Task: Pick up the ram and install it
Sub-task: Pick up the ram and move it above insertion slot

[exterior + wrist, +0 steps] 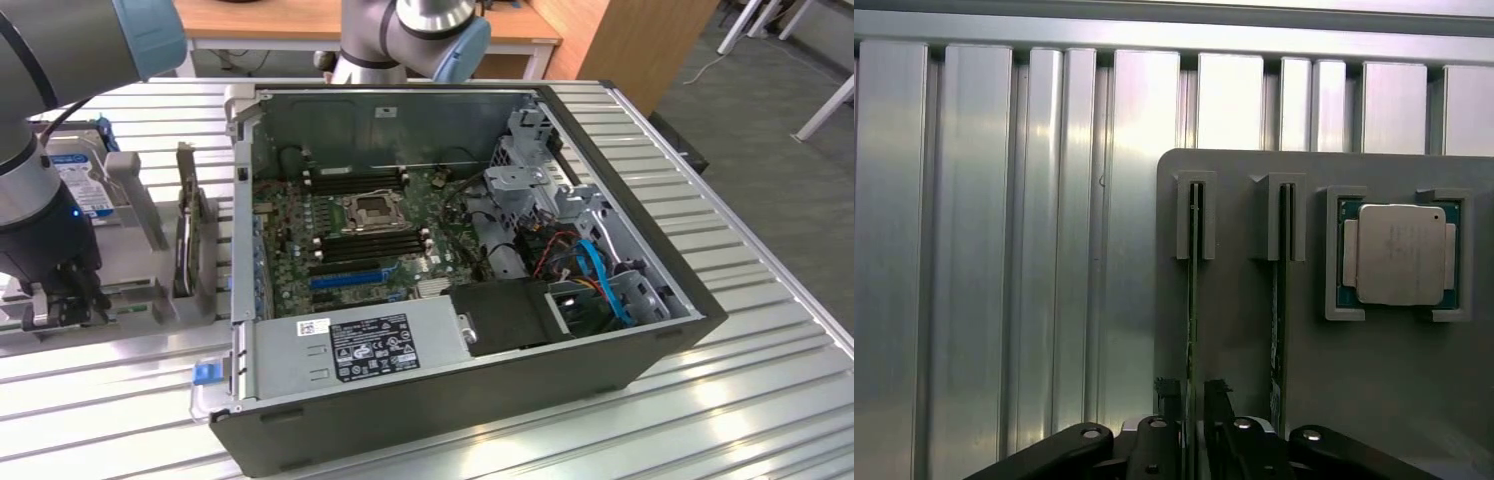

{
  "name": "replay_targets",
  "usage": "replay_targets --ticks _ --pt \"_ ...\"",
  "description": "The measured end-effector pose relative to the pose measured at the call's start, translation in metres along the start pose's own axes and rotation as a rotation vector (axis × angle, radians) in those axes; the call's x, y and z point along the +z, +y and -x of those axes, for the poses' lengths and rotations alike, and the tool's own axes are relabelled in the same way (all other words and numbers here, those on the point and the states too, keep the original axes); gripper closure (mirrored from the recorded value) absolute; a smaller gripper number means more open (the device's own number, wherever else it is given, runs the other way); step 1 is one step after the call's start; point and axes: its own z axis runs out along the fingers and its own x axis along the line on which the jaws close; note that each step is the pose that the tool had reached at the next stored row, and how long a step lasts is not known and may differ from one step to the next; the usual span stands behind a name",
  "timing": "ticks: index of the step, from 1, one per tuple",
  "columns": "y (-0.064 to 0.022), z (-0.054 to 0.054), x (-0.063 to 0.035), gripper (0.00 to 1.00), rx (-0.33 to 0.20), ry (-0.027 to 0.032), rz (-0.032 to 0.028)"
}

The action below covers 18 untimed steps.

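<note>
Hand point(1192, 388) vertical over the grey holder point(1394, 400), fingers point(1168, 405) slightly apart astride the edge-up ram point(1193, 300), no grip yet.

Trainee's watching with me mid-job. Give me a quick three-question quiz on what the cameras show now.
1. True or false: the ram is out of the grey holder.
2. The gripper straddles: A the hard drive, B the ram, C the power supply.
3. Fill in: ___ thin boards stand on edge in the holder, beside the processor.
Key: 1 false; 2 B; 3 two.
</note>
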Motion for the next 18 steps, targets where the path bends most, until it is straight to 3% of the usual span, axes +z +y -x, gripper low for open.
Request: replay_targets --ticks 1,8,10,11,18 --pt "0.0 0.0 0.0 0.77 0.0 0.0 0.0" --pt "0.0 0.0 0.0 0.77 0.0 0.0 -0.0001" --pt "0.0 0.0 0.0 0.79 0.0 0.0001 0.0" --pt "0.0 0.0 0.0 0.85 0.0 0.0 -0.0001" --pt "0.0 0.0 0.0 0.85 0.0 0.0 0.0"
